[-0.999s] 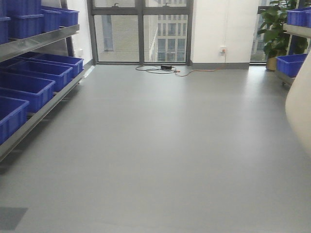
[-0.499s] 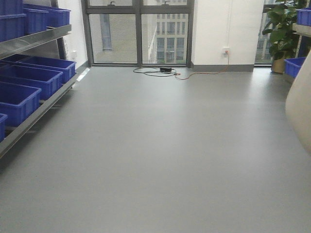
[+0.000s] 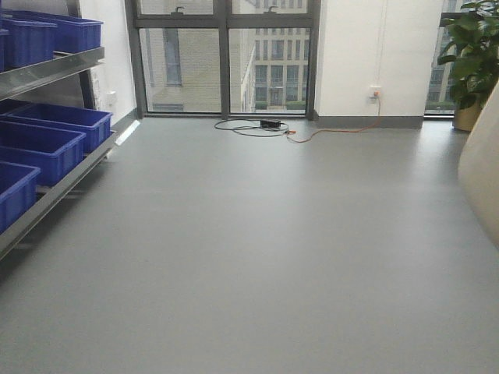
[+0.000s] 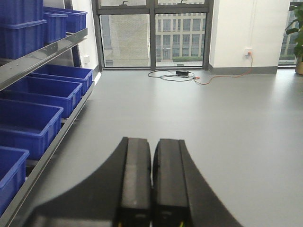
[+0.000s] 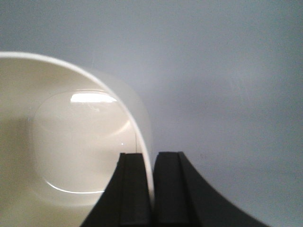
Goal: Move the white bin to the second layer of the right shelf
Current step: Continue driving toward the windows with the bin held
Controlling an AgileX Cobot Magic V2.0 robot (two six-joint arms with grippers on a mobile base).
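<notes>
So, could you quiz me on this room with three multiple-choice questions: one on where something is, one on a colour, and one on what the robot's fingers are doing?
1. Where do the blue crates stand?
A) stacked in mid-room
B) on the steel shelf at the left
C) on a trolley at the right

2. What colour is the bin held by the right fingers?
A) blue
B) green
C) cream-white

3. How are the left fingers?
A) closed on nothing
B) wide open
C) gripping a crate

Answers:
1 B: the crates line the tiers of the left rack.
2 C: the right wrist view shows a glossy cream-white wall pinched between the fingers.
3 A: the two fingers touch, with nothing between them.
</notes>
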